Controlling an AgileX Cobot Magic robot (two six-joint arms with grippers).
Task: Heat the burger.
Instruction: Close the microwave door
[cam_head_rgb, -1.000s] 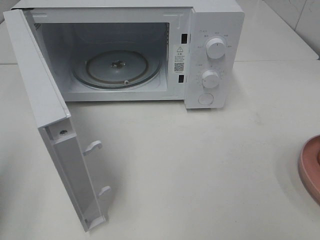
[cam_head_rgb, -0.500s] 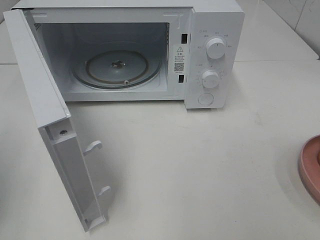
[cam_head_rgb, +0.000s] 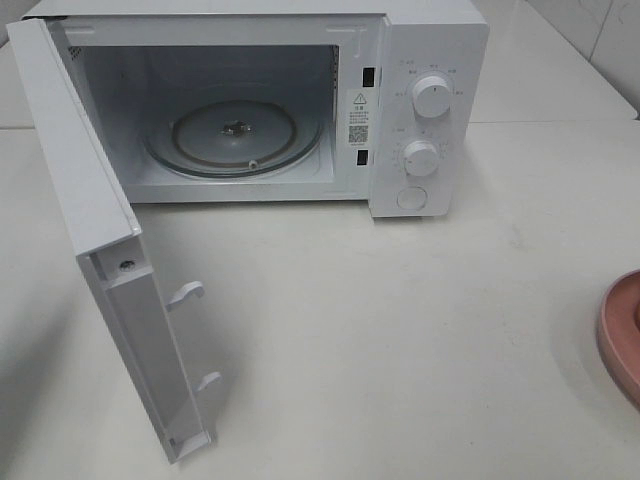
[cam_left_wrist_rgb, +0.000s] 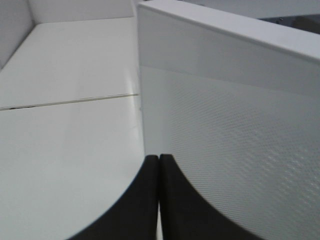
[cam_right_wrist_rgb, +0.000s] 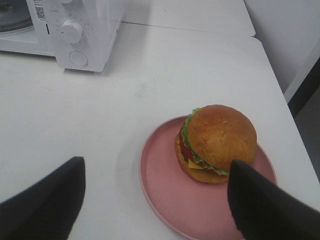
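Microwave is sitting at 12 o'clock on the table, door swung fully open toward 8 o'clock, glass turntable bare. The burger is sitting on the pink plate off at 3 o'clock of the microwave; only the plate's rim is showing in the high view.

Right gripper is hovering above the plate with fingers spread wide, holding nothing, burger lying ahead between them. Left gripper is pressed shut, empty, parked just beside the door's outer face.

Step in hand, judging by this: closing the microwave door with the left gripper.

- It is wide open, so keeping the fingers shut and pushing on its outer face is looking safest.
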